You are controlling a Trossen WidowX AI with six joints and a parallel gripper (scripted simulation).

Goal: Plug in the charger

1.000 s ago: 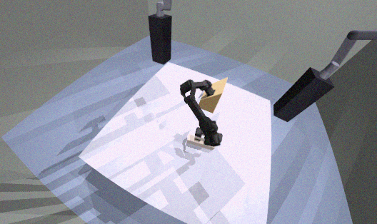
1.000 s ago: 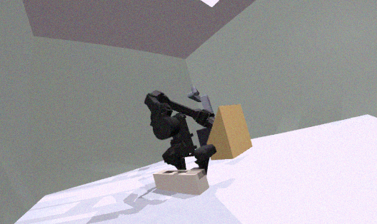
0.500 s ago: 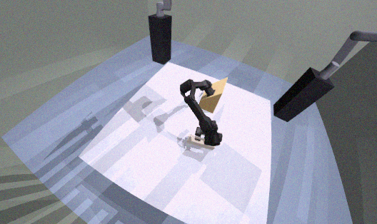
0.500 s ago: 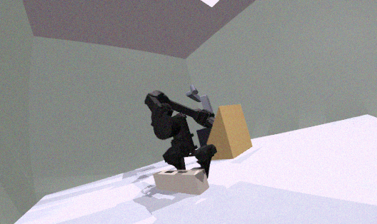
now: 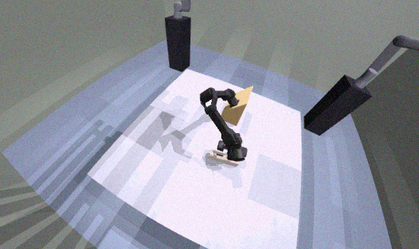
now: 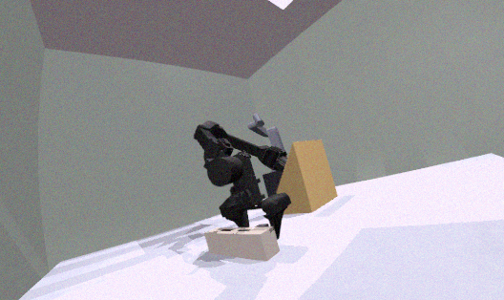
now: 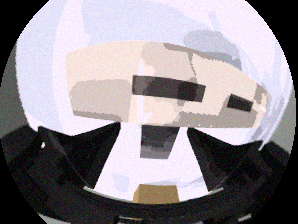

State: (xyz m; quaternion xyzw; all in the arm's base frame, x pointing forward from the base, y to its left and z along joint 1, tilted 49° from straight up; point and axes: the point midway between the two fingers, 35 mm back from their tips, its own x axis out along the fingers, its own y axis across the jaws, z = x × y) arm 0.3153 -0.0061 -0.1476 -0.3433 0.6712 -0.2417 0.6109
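The beige power strip (image 5: 219, 158) (image 6: 239, 246) (image 7: 93, 90) lies on the white floor in front of the arm. My gripper (image 5: 227, 152) (image 6: 256, 216) (image 7: 154, 127) points down at it, with its fingers open wide along one long side of the strip. In the wrist view a small block with a dark face, the charger (image 7: 160, 137), sits between the open fingers against the strip, and neither finger touches it. A dark slot (image 7: 240, 103) shows further right on the strip. How deep the prongs sit is hidden.
A tan wedge (image 5: 238, 107) (image 6: 307, 179) stands just behind the arm. Two black posts (image 5: 178, 41) (image 5: 335, 105) with grey camera arms stand at the back and the right edge of the floor.
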